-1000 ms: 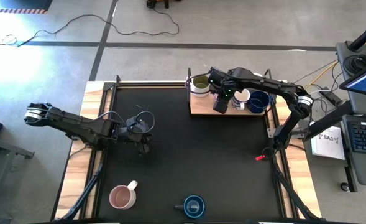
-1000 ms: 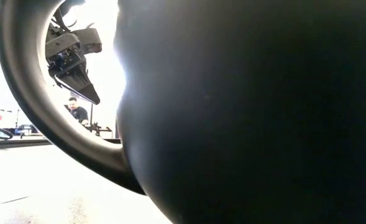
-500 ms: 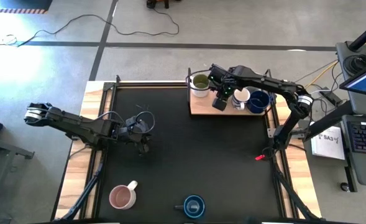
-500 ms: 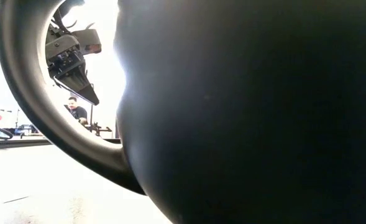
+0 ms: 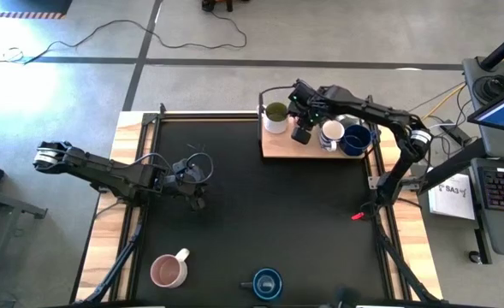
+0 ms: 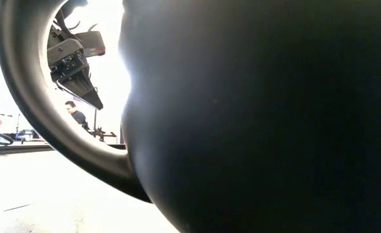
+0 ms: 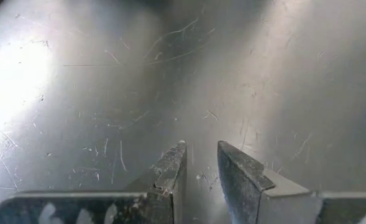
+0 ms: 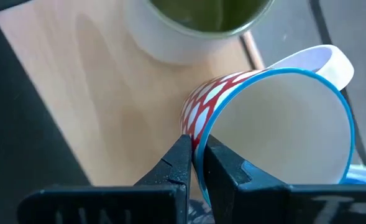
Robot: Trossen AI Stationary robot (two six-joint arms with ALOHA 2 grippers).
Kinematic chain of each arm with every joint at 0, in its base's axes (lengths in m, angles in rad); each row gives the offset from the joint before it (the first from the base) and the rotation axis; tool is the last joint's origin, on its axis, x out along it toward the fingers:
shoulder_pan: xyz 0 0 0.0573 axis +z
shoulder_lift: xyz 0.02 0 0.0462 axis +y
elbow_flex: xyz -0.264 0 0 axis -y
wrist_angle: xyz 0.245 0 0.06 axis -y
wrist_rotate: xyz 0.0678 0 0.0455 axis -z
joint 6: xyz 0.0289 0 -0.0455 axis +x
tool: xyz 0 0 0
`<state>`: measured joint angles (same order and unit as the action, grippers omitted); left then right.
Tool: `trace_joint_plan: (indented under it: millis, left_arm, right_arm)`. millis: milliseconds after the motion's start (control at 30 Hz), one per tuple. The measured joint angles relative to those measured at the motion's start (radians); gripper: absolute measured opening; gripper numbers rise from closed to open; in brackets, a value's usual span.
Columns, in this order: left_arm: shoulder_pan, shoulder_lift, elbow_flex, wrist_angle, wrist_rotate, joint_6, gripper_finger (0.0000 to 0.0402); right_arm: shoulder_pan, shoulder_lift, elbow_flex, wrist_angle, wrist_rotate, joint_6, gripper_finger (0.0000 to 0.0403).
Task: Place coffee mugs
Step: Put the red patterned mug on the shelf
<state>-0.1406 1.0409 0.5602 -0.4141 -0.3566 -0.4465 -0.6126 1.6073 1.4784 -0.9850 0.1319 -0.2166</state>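
A mug with a red-and-white pattern, a blue rim and a white inside (image 8: 276,130) is over the wooden board (image 5: 279,151) at the table's far right, with my right gripper (image 8: 195,146) shut on it. In the high view it is hidden under my right arm. A white mug with a green inside (image 5: 275,115) and a dark blue mug (image 5: 358,139) stand on the board on either side of it. A pink mug (image 5: 168,271) and a blue mug (image 5: 267,283) stand on the black mat near the front edge. My left gripper (image 7: 201,149) hangs slightly open over bare mat at the left (image 5: 198,203). My right gripper pinches the patterned mug's wall at the rim (image 8: 197,129), on the side opposite its handle (image 8: 332,62). One finger (image 8: 178,163) is outside and the other inside. The fingers slant down from above. The mug is tilted over the board; whether its base rests there is hidden.
The blue mug by the front edge fills nearly the whole low view (image 6: 255,116). A person shows in the room behind, through its handle. A small red thing (image 5: 357,216) lies at the mat's right edge. The mat's middle (image 5: 269,214) is bare.
My right gripper has moved a little toward the table's far edge over the wooden board. My left arm has kept still.
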Motion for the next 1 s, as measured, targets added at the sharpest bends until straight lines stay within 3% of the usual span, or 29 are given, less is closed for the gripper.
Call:
trace_joint_plan:
  millis: [1000]
  left_arm:
    - [0.010,-0.001,0.000,-0.017,0.006,-0.001,0.0071]
  right_arm:
    - [-0.025,0.050,0.004,0.046,0.008,-0.033,0.0023]
